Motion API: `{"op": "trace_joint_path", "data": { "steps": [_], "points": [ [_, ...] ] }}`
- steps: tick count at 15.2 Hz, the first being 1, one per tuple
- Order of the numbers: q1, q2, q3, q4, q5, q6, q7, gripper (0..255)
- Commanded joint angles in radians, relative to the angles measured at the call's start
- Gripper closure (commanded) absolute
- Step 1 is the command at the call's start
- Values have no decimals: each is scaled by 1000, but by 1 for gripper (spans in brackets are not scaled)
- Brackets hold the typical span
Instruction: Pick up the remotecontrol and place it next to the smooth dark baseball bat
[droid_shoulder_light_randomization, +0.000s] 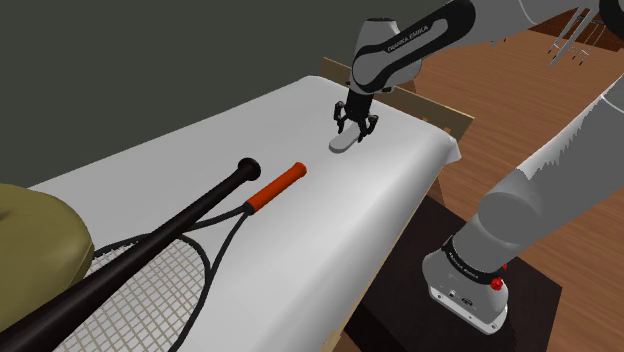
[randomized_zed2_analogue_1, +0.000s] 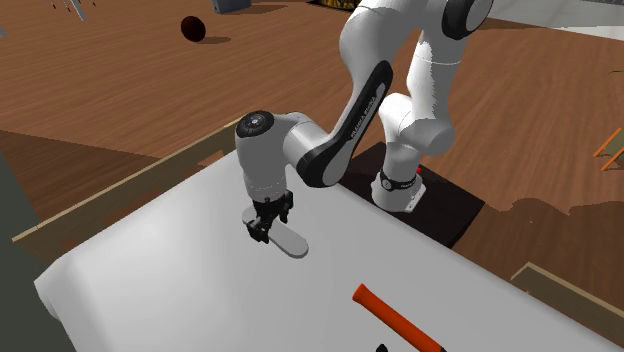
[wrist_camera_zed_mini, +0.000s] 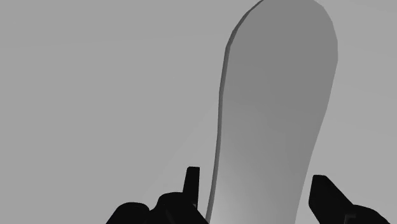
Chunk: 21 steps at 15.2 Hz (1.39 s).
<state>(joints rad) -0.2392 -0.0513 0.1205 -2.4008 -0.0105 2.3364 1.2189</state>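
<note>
The remote control (droid_shoulder_light_randomization: 342, 144) is a flat, plain grey oblong lying on the white surface (droid_shoulder_light_randomization: 190, 150), towards its far end in the shoulder view. My gripper (droid_shoulder_light_randomization: 357, 129) points down over the middle of it, open. In the wrist view the two fingers straddle the remote (wrist_camera_zed_mini: 273, 108), with the gripper (wrist_camera_zed_mini: 257, 191) close on either side of it and no clear clasp. From the second exterior view the gripper (randomized_zed2_analogue_1: 266, 229) stands just above the remote (randomized_zed2_analogue_1: 291, 243). The smooth dark baseball bat (droid_shoulder_light_randomization: 165, 230) lies diagonally, well away from the remote, towards the shoulder view's lower left.
A racket with an orange grip (droid_shoulder_light_randomization: 277, 187) lies beside the bat, its strings under the bat's barrel; the grip also appears as an orange handle (randomized_zed2_analogue_1: 395, 318). An olive cushion (droid_shoulder_light_randomization: 35, 240) sits at the left edge. A wooden frame (droid_shoulder_light_randomization: 440, 112) borders the surface. A dark ball (randomized_zed2_analogue_1: 193, 27) lies on the floor.
</note>
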Motion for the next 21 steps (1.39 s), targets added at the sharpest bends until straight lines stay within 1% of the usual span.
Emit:
{"op": "trace_joint_path", "data": {
  "steps": [1, 3, 21],
  "points": [
    [0, 0, 0, 0, 0, 0, 0, 255],
    [0, 0, 0, 0, 0, 0, 0, 255],
    [1, -131, -5, 121, 19, -252, -17, 255]
  ]
}}
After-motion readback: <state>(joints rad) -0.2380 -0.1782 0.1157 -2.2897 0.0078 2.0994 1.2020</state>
